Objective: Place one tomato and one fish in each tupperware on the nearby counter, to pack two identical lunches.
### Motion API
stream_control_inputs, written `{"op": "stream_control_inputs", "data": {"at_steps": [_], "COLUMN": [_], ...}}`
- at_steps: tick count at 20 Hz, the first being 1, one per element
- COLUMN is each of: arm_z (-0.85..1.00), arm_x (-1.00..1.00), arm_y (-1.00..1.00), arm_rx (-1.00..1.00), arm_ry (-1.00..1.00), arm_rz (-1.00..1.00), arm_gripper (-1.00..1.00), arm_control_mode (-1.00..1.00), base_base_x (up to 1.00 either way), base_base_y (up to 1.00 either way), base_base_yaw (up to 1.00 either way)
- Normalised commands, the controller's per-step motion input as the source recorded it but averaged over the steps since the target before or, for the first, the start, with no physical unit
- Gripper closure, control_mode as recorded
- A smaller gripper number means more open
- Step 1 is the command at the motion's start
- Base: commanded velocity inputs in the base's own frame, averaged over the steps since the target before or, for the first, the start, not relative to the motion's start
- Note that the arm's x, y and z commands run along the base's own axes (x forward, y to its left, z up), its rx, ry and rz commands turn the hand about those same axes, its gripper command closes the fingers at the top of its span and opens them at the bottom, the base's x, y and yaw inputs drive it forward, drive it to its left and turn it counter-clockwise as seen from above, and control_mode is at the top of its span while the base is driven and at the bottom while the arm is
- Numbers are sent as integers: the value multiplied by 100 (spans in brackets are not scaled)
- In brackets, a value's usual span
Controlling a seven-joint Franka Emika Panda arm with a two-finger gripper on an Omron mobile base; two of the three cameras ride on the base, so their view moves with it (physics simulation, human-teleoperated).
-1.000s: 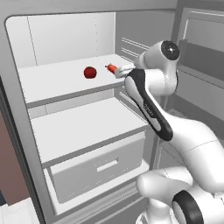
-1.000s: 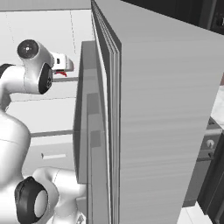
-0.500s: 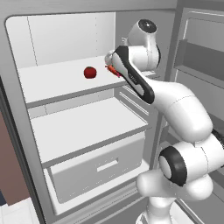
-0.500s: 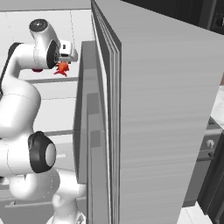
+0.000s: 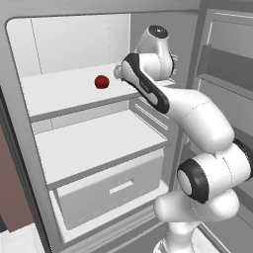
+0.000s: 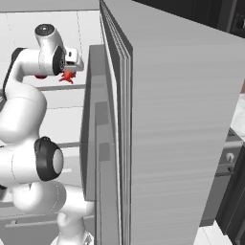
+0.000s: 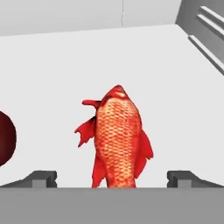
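Fish (image 7: 117, 140): you are seeing one, mid-frame, lying between your gripper (image 7: 112, 177) fingertips, standing wide apart; one tomato (image 5: 102, 81) is sitting at the left edge.

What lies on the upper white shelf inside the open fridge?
A glossy red tomato and a bright orange-red fish lie on the upper white shelf. The robot's arm covers the shelf's right end in the left base view.

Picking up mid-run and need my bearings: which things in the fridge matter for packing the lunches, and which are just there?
Job:
- orange-red fish, on the top shelf, between the tips of the open hand
- tomato, on the same shelf, beside the fish

Just there:
- lower shelf
- drawer
- fridge door
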Motion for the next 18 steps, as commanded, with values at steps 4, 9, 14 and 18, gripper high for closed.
{"op": "stream_control_inputs", "data": {"at_steps": [4,9,14,18], "arm_z": [-26,-27,-16,0], "arm_x": [14,5,7,0], "arm_y": [0,0,0,0], "arm_rx": [0,0,0,0], "arm_ry": [0,-1,-3,0], "arm_rz": [5,4,1,0], "arm_gripper": [-100,-100,100,100], "arm_control_mode": [-100,-100,-100,-100], "base_base_x": [0,0,0,0], "base_base_y": [0,0,0,0], "base_base_yaw": [0,0,0,0]}}
